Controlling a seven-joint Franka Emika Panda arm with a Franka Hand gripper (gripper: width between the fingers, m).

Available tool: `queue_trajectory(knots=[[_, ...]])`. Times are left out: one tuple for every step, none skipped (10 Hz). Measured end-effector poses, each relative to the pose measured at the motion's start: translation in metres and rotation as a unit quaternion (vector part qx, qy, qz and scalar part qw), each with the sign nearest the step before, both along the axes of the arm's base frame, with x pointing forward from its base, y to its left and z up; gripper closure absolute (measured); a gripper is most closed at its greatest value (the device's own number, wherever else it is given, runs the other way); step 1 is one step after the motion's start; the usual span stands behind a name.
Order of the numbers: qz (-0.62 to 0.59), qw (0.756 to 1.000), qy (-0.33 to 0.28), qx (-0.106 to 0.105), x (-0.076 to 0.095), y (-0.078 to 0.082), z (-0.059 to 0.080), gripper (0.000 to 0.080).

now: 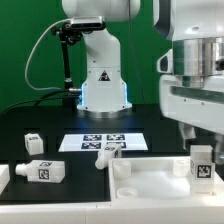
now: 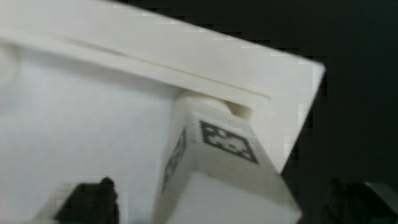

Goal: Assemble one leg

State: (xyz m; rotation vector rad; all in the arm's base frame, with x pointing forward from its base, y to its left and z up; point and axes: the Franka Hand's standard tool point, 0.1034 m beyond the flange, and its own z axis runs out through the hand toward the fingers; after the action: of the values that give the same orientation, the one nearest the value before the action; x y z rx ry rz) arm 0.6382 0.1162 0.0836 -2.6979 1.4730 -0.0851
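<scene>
A white leg (image 1: 203, 167) with a black-and-white tag stands upright at a corner of the large white tabletop (image 1: 150, 186), on the exterior view's right. My gripper (image 1: 198, 138) hangs right above it. In the wrist view the leg (image 2: 222, 150) rises from the tabletop (image 2: 89, 110), between my two dark fingers (image 2: 89, 200). There is a gap on each side, so the gripper (image 2: 226, 192) is open and not holding the leg.
The marker board (image 1: 103, 140) lies in the middle of the black table. Three more white legs lie loose: one (image 1: 33, 143) at the left, one (image 1: 40, 171) nearer the front, one (image 1: 107, 152) beside the marker board. The robot base (image 1: 100, 80) stands behind.
</scene>
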Motion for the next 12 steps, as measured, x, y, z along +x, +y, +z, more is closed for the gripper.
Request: queue_trajectory(knots=[[0.059, 0.998, 0.013, -0.001, -0.002, 0.002, -0.001, 0.0167], [0.087, 0.996, 0.008, -0.005, -0.001, 0.001, -0.001, 0.0152], [0.121, 0.993, 0.007, -0.008, -0.001, 0.001, -0.001, 0.0152], [0.147, 0.989, 0.006, -0.01, -0.001, 0.001, -0.001, 0.015], [0.198, 0.98, 0.004, -0.014, 0.0, -0.001, -0.001, 0.015], [0.285, 0.958, -0.006, -0.024, 0.004, -0.008, -0.002, 0.015], [0.374, 0.926, -0.018, -0.041, 0.009, -0.013, 0.0, 0.015], [0.364, 0.93, -0.018, -0.039, 0.009, -0.013, 0.0, 0.015], [0.348, 0.936, -0.018, -0.038, 0.009, -0.013, 0.0, 0.0271], [0.347, 0.937, -0.018, -0.038, 0.009, -0.013, 0.0, 0.0271], [0.331, 0.943, -0.018, -0.035, 0.009, -0.013, 0.0, 0.0452], [0.264, 0.964, -0.016, -0.028, 0.009, -0.012, 0.0, 0.0514]])
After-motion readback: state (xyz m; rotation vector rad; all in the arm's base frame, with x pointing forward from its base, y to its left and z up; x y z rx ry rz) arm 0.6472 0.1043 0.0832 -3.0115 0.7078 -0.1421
